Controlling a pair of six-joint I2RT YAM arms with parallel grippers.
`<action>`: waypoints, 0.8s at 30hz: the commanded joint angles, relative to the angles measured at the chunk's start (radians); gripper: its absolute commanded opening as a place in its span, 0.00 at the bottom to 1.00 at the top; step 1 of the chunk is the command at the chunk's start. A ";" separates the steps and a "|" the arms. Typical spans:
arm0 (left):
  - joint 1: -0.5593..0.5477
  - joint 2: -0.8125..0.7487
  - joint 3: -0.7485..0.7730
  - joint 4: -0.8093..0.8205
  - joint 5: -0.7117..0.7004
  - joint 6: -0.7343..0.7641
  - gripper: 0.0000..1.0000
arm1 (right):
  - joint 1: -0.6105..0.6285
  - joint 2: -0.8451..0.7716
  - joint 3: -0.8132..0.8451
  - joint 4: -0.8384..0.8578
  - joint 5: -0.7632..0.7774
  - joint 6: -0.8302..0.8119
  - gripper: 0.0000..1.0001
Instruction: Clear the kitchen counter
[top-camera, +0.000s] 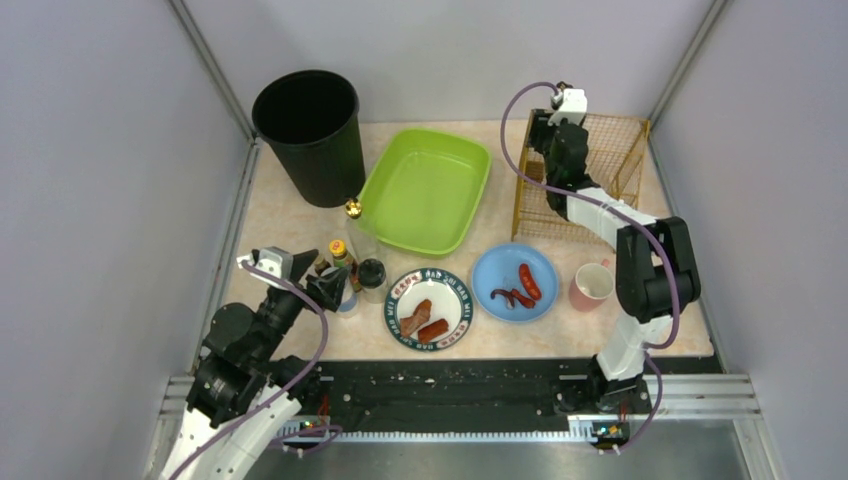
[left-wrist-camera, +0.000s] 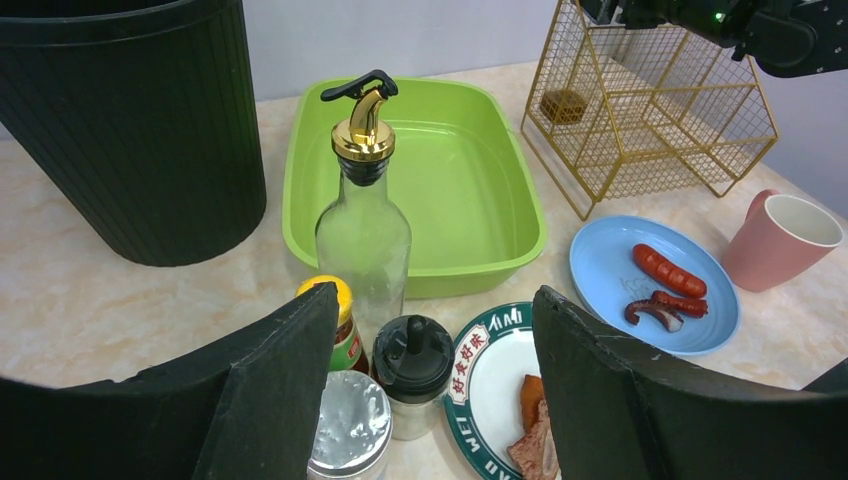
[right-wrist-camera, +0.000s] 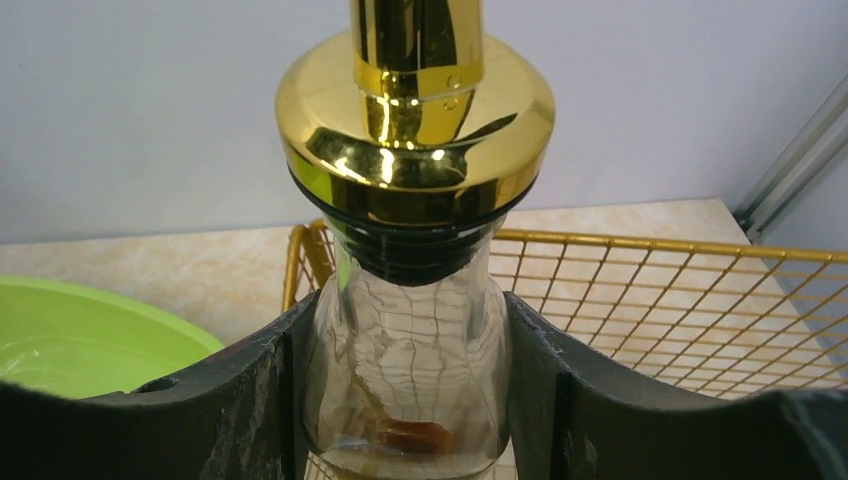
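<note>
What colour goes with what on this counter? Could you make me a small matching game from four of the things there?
Things:
1 bin
2 tray
3 mug
4 wire rack

Colours:
A gold
B pink
C black
D green

Pairs: 1-C, 2-D, 3-B, 4-A

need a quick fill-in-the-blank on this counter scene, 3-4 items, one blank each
1. The right gripper is shut on a glass bottle with a ____ cap.
2. The left gripper has its jaws ____.
3. The cup beside the blue plate is ____.
4. The bin left of the green tray is ____.
Missing words: gold; open; pink; black.
</note>
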 joint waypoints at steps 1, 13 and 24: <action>-0.003 -0.012 -0.002 0.026 0.001 0.007 0.75 | 0.019 0.001 0.010 0.089 0.002 -0.014 0.00; -0.003 -0.015 -0.002 0.025 0.006 0.006 0.75 | 0.031 -0.006 0.003 0.056 0.020 -0.022 0.44; -0.002 -0.009 -0.002 0.025 0.007 0.008 0.75 | 0.045 -0.061 0.019 0.010 0.020 -0.014 0.66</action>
